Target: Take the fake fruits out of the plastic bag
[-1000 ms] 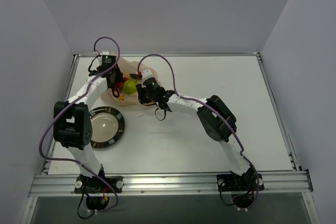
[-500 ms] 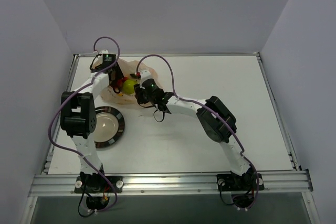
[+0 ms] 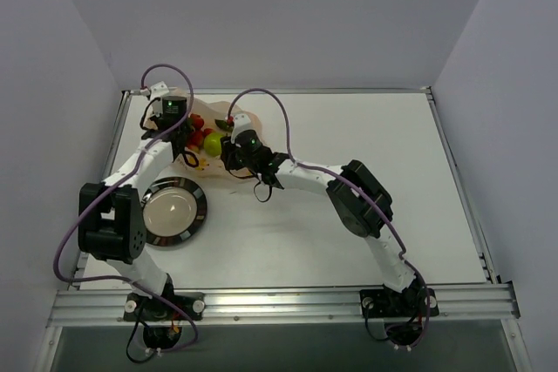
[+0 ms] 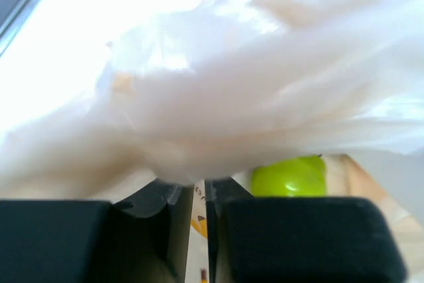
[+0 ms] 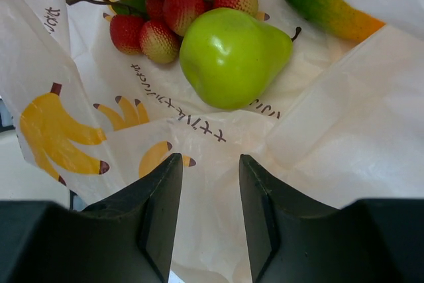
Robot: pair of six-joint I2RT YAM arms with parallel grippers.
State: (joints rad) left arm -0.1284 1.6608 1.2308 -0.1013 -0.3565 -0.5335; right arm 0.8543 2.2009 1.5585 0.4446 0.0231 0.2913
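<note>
The plastic bag (image 3: 228,121) lies crumpled at the back left of the table, pale peach with yellow banana prints (image 5: 56,127). Inside it lie a green pear (image 5: 228,54), a cluster of small red pieces (image 5: 173,3) and an orange-to-green mango-like fruit (image 5: 324,6). The pear also shows in the top view (image 3: 212,142) and in the left wrist view (image 4: 289,175). My left gripper (image 3: 181,131) is shut on a fold of the bag's film (image 4: 218,97) at its left edge. My right gripper (image 5: 209,164) is open, its jaws over the bag's near side, just short of the pear.
A round black-rimmed plate (image 3: 200,207) sits on the table in front of the bag, under the left arm. The right arm's forearm (image 3: 305,176) stretches across the table's middle. Walls close in the back and both sides.
My left gripper has shifted slightly left and toward the front with the bag's edge in it, and the left elbow swung outward. My right gripper edged a little closer to the bag.
</note>
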